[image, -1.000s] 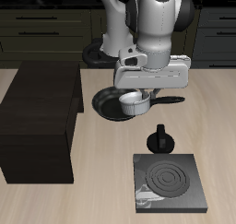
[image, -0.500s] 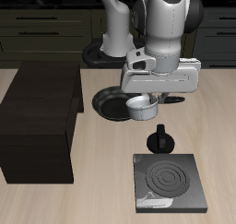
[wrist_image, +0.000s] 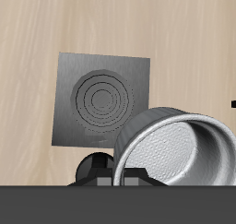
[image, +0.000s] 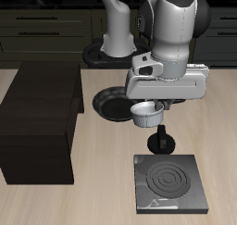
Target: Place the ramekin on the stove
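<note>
The ramekin (image: 148, 114), a small grey-white ribbed bowl, hangs in the air, and my gripper (image: 148, 106) is shut on its rim. It is above the table between the black frying pan (image: 110, 105) and the stove (image: 170, 183). The stove is a flat dark-grey slab with dark ring marks and an upright black knob (image: 162, 139) at its back edge. The ramekin hangs just behind that knob and higher than it. In the wrist view the ramekin (wrist_image: 177, 150) is close and large, its pale inside showing, with the stove (wrist_image: 103, 100) below and beyond it.
A large dark wooden cabinet box (image: 38, 123) stands on the table beside the frying pan. The robot's base (image: 111, 51) is behind the pan. Bare wooden tabletop (image: 102, 192) lies between the cabinet and the stove.
My gripper has carried the ramekin away from the frying pan, toward the table's front and the stove. It now hangs just behind the stove's knob.
</note>
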